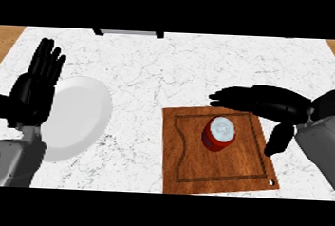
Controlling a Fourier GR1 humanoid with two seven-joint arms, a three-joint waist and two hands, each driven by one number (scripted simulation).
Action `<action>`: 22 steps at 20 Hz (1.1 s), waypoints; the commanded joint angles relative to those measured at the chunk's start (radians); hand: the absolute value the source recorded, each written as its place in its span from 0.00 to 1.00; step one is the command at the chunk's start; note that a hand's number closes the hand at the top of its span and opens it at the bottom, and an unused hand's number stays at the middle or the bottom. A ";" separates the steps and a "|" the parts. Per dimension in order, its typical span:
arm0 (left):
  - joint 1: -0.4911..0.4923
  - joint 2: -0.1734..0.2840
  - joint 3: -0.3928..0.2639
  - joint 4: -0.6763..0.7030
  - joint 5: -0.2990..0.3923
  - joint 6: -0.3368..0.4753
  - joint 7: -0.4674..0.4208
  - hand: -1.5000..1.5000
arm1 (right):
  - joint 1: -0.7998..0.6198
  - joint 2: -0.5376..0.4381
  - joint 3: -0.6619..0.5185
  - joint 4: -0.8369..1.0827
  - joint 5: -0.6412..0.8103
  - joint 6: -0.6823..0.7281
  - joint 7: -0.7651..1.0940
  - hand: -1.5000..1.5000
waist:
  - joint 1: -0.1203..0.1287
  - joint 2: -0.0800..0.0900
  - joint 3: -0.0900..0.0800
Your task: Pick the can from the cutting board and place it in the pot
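While the red can [220, 133] stands untouched on the cutting board [189, 168], we hold our right hand [263, 106] just beside it, fingers spread wide around nothing, our left hand [32, 95] resting open, so grasping and placing both remain.

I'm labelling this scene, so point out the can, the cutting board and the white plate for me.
can [220, 133]: head view, on its pale top and red side.
cutting board [196, 169]: head view, on bare wood near its front.
white plate [79, 118]: head view, on its middle.
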State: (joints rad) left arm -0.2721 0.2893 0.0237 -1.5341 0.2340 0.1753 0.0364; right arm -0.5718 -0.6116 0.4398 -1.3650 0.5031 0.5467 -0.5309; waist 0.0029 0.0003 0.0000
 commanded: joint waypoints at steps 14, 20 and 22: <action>-0.002 -0.008 0.083 0.022 -0.008 -0.089 -0.014 0.50 | 0.075 0.167 -0.044 0.055 0.276 -0.057 -0.023 0.00 | 0.002 0.000 0.000; 0.007 -0.072 0.043 -0.004 -0.074 -0.038 -0.012 0.50 | 0.087 0.272 -0.048 0.105 0.346 -0.084 -0.045 0.00 | 0.001 0.000 0.000; -0.040 -0.038 0.060 -0.021 -0.062 -0.036 0.074 0.50 | 0.122 0.329 0.000 0.113 0.385 -0.145 -0.017 0.00 | 0.002 -0.001 0.000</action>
State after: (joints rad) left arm -0.2903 0.2346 0.0708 -1.5146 0.1680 0.1332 0.0347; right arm -0.4874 -0.3598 0.3989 -1.2705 0.8290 0.4624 -0.5626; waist 0.0035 0.0003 -0.0001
